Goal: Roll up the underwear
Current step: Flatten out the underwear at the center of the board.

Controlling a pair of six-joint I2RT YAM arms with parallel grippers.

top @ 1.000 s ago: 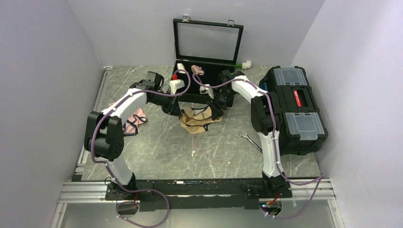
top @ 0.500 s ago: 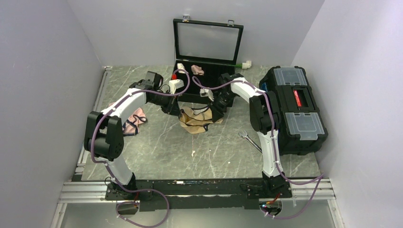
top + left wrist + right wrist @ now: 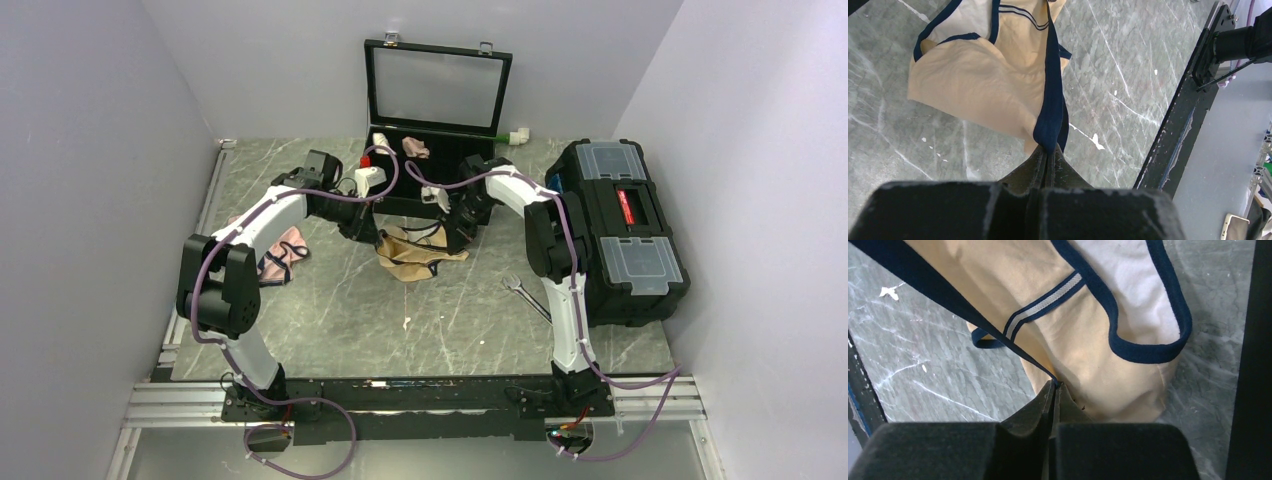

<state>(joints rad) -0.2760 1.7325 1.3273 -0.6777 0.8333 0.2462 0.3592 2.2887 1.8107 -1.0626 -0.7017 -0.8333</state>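
Top external view: tan-beige soft fabric underwear with thin dark navy edging (image 3: 408, 258) lies crumpled on the grey marbled table (image 3: 330, 300). It sits just in front of the open black glass-lidded case (image 3: 437, 88), between both arms. Left gripper (image 3: 1048, 150): jaws pinched tight on the navy band at one side. Right gripper (image 3: 1054, 386): jaws clamped on a thin navy edge strip at the opposite side. Pink underwear with dark edging (image 3: 280, 255) lies well apart, left. Black plastic toolbox (image 3: 625, 230) at right.

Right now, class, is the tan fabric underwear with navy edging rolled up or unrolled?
Unrolled: the tan fabric underwear lies crumpled, the left fingers and right fingers each pinching its navy edging.
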